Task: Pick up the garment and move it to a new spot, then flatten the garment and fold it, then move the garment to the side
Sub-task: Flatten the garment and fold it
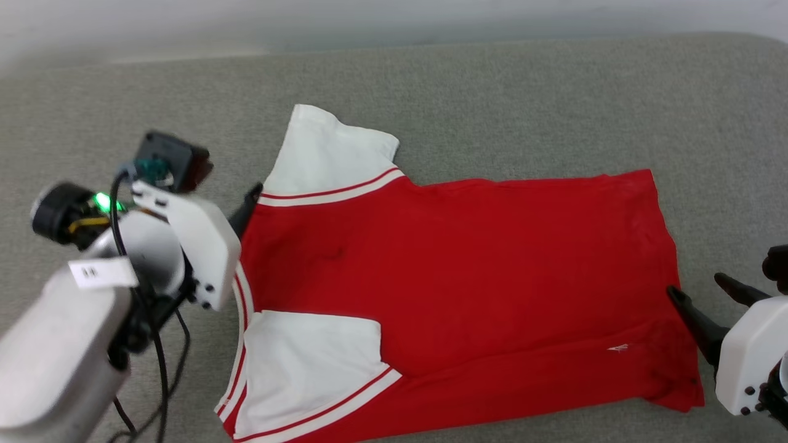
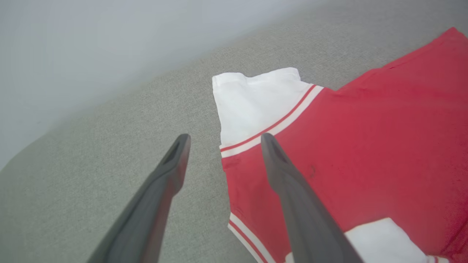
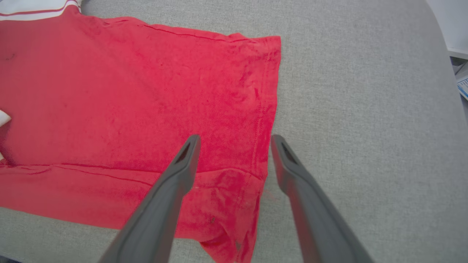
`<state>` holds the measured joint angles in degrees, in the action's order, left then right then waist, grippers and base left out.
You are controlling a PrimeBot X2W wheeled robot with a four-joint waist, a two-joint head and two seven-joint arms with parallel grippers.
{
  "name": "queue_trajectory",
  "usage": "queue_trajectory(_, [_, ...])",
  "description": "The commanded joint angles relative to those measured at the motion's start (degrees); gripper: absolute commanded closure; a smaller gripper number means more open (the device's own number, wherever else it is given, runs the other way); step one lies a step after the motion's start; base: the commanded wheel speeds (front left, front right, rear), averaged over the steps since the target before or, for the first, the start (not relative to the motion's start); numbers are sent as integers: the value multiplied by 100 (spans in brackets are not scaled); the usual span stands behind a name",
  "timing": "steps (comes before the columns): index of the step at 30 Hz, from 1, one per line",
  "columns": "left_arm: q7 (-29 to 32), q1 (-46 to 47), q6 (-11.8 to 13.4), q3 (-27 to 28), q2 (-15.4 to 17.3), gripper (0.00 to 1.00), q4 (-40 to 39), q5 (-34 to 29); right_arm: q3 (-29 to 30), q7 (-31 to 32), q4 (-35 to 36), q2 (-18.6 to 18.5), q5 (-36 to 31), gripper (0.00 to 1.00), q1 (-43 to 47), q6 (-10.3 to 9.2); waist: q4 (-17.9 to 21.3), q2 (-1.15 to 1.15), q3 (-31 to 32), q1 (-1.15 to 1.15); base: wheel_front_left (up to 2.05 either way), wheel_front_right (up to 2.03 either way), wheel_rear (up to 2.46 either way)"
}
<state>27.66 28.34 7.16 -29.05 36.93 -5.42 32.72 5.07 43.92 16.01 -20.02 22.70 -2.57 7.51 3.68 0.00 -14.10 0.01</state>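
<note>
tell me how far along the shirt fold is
Done: red shirt lies flat on the grey surface, near edge and white sleeve folded in. In hand: nothing; left gripper and right gripper stand open at collar and hem. Left: remaining folds, then moving it aside.

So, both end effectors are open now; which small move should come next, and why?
Probably the left end effector should close on the far sleeve and fold it inward. On the flat garment the near sleeve already lies folded onto the body, the far one sticks out, and the open fingers hang by its seam.
</note>
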Motion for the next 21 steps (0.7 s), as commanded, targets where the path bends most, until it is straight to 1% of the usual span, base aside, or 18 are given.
queue_trajectory(1, [171, 359, -133, 42, 117, 0, 92, -8, -44, 32, 116, 36, 27, 0, -105, -6, 281, 0, -365, -1, 0, 0, 0])
queue_trajectory(3, [515, 822, -405, 28, 111, 0, 284, 178, -80, 49, 287, 54, 50, 0, -211, -5, 374, 0, -535, -1, 0, 0, 0])
queue_trajectory(5, [938, 1319, -639, 8, 198, 0, 485, 279, -128, 69, 435, 56, 32, 0, -308, -5, 486, 0, -720, -1, 0, 0, 0])
queue_trajectory(8, [1546, 1993, -899, -36, 234, 0, 833, 426, -195, 71, 601, 85, 36, 0, -441, -5, 636, 0, -988, -1, 0, 0, 0])
queue_trajectory(10, [1827, 2416, -989, -57, 232, 0, 1101, 430, -263, 44, 674, 108, 24, 0, -540, -5, 735, 0, -1166, -1, 0, 0, 0])
queue_trajectory(13, [2151, 2924, -1119, -128, 141, 0, 1550, 486, -377, -23, 669, 165, 22, 0, -671, -6, 873, 0, -1369, -1, 0, 0, 0])
queue_trajectory(14, [2303, 3209, -1179, -178, 105, 0, 1825, 467, -462, -60, 632, 202, 63, 0, -740, -6, 951, 0, -1482, -1, 0, 0, 0])
queue_trajectory(17, [2391, 3520, -1222, -260, 57, 0, 2256, 373, -547, -142, 559, 233, 93, 0, -850, -5, 1051, 0, -1647, -1, 0, 0, 0])
queue_trajectory(21, [2353, 3807, -1250, -349, 10, 0, 2760, 216, -661, -249, 453, 280, 110, 0, -944, -5, 1140, 0, -1792, -1, 0, 0, 0])
